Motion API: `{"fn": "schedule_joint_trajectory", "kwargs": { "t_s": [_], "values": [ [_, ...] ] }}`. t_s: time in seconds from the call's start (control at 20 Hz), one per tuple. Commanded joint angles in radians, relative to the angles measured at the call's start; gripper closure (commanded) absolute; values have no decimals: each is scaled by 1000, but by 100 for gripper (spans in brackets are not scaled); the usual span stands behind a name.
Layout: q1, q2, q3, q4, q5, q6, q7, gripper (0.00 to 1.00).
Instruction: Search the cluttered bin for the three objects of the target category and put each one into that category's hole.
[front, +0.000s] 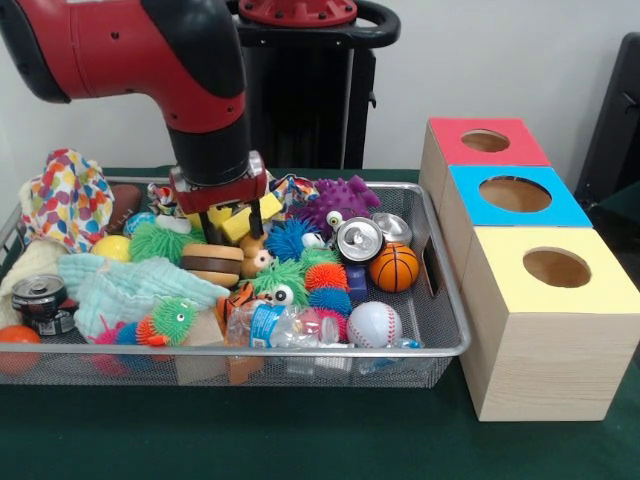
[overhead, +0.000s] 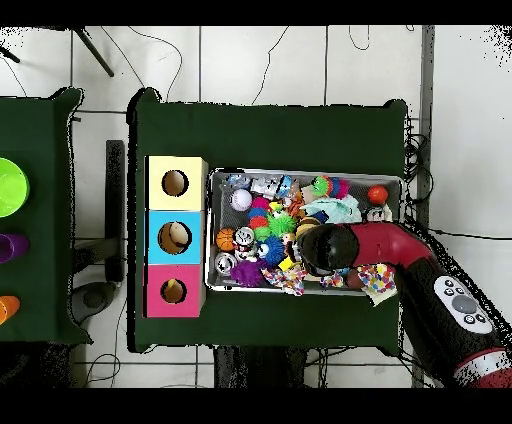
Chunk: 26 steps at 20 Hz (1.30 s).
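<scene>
Here the red and black arm (front: 170, 70) hangs low over the middle of the wire mesh bin (front: 455, 345), and its gripper (front: 228, 222) sits down among the toys near the far rim; its fingers are wide apart.

Going left to right along the bin: a black drink can (front: 38, 298) lies by the left rim, a pale green folded cloth (front: 125, 285) covers part of the heap beside it, and a round brown toy burger (front: 212, 264) rests just in front of the gripper, with a yellow block (front: 245, 220) touching the gripper's side. Further right come a silver can end (front: 358, 240), a small orange basketball (front: 394, 267) and a white baseball (front: 374, 323) near the front right corner.

Right of the bin stand 3 wooden boxes with holes: red-topped (front: 487, 141), blue-topped (front: 515, 194) and yellow-topped (front: 555, 268).

The target category is not shown, so I judge the step as a pick from the pile. To do it well, close on 1 item only, lift straight up clear of neighbours, and centre over the matching hole before release.
</scene>
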Motion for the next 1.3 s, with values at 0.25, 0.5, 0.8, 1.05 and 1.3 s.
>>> {"fn": "schedule_joint_trajectory", "kwargs": {
  "t_s": [0.25,0.5,0.8,1.05,1.3],
  "values": [
    [-48,69,76,67,2,-45,-136,0],
    [-59,49,94,96,39,-10,-122,0],
    [-48,20,106,107,91,42,-103,0],
    [-40,13,113,109,126,55,-93,0],
    [-59,38,133,112,129,14,-107,0]
  ]
}}
